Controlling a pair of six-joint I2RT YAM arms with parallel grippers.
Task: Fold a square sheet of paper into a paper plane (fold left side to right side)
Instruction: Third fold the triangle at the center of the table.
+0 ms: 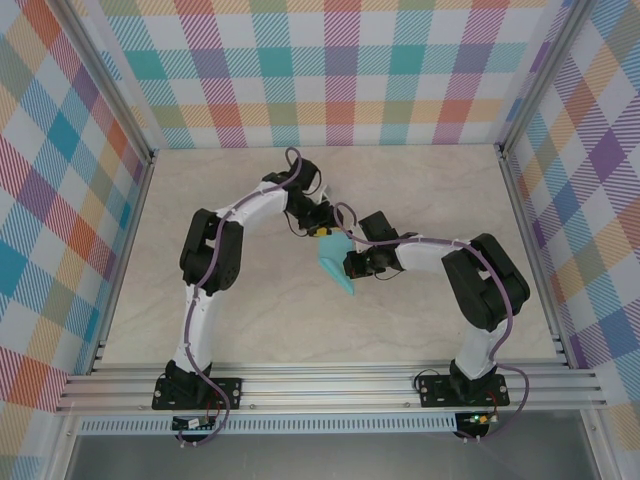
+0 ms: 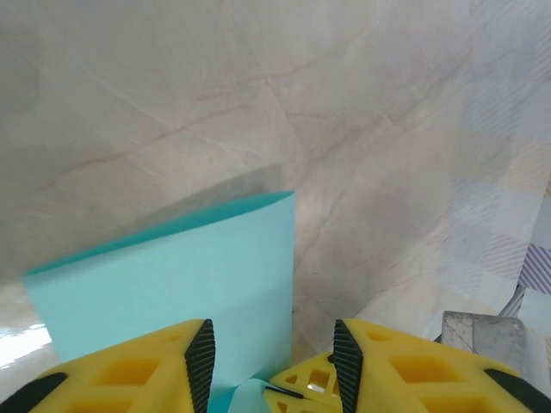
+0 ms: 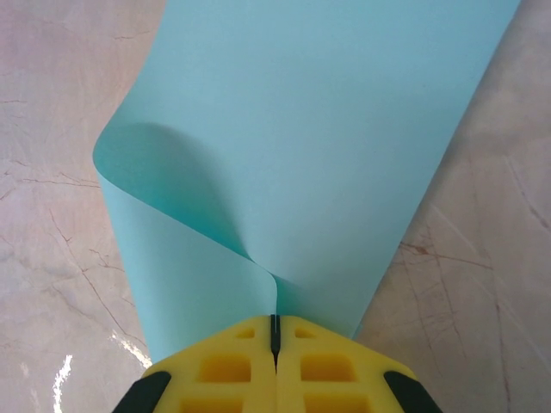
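Where the two arms meet over the middle of the bench, the square sheet of paper [image 1: 335, 268] hangs between them, a light-turquoise shape that narrows towards its near end. In the right wrist view the sheet [image 3: 336, 129] is bent over on itself. Its left part rolls round in a soft loop with no sharp crease, and both layers run down to the yellow fingertips. The right pincer [image 3: 275, 325] is closed on the sheet's near edge, jaws pressed together with only a thin seam between them. From above, that pincer [image 1: 354, 266] sits just right of the paper.

In the left wrist view the paper [image 2: 172, 292] shows as a bent-over, two-layered panel with a narrow curved opening along its upper edge. A grey shadow on the marble behind it shows that it is lifted off the surface. The left pincer [image 2: 271, 344] stands moderately apart, its black-padded yellow jaws on either side of the panel's right edge. Paper shows in the gap, but neither pad is seen pressing on it. From above, this pincer [image 1: 318, 228] is at the far end of the sheet.

The bench [image 1: 250, 320] is pale, marble-patterned and glossy. Plaid walls [image 1: 340, 70] in pastel colours enclose it on three sides, and an aluminium rail [image 1: 330, 385] at the near edge carries both arm bases.
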